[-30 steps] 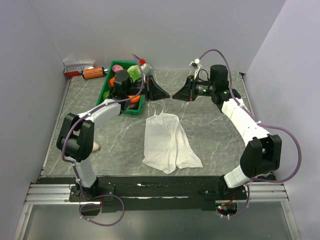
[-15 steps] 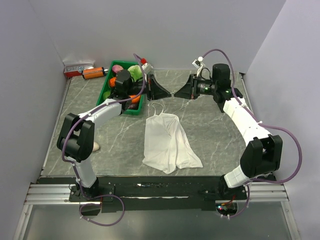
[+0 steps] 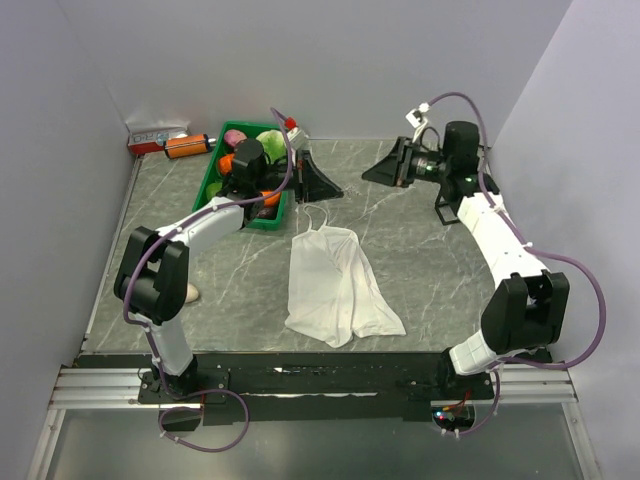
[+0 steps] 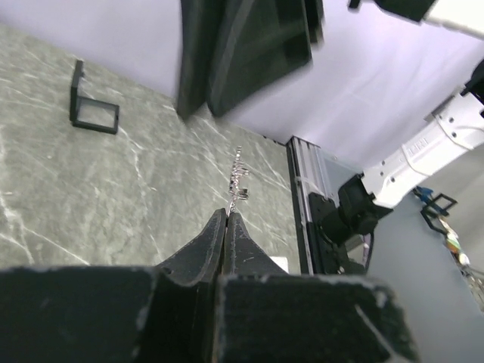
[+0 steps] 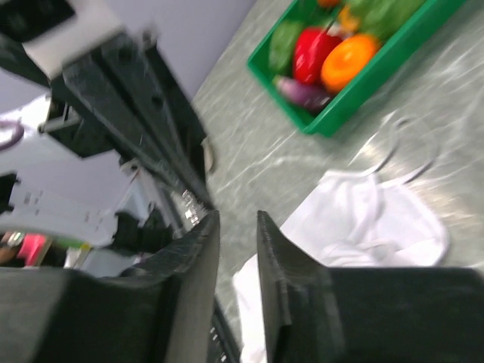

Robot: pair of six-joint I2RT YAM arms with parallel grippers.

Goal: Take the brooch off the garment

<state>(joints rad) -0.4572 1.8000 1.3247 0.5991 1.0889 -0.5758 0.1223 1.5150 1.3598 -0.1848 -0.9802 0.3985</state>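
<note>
left gripper (image 4: 227, 214) fully closed, tips pinching the brooch (image 4: 237, 175); small silvery piece sticks out past the tips, off the cloth, in the air over the bench's far-middle area, just right of the green bin (image 5: 393, 54) of produce at the far-left; garment (image 3: 335, 285) lies flat mid-bench, straps toward the far edge, hem toward the near edge; right gripper (image 5: 236, 215) up near the far edge, right of centre, facing the left one, well apart from it; its fingers (image 5: 283, 257) parted by a narrow gap, nothing between them
</note>
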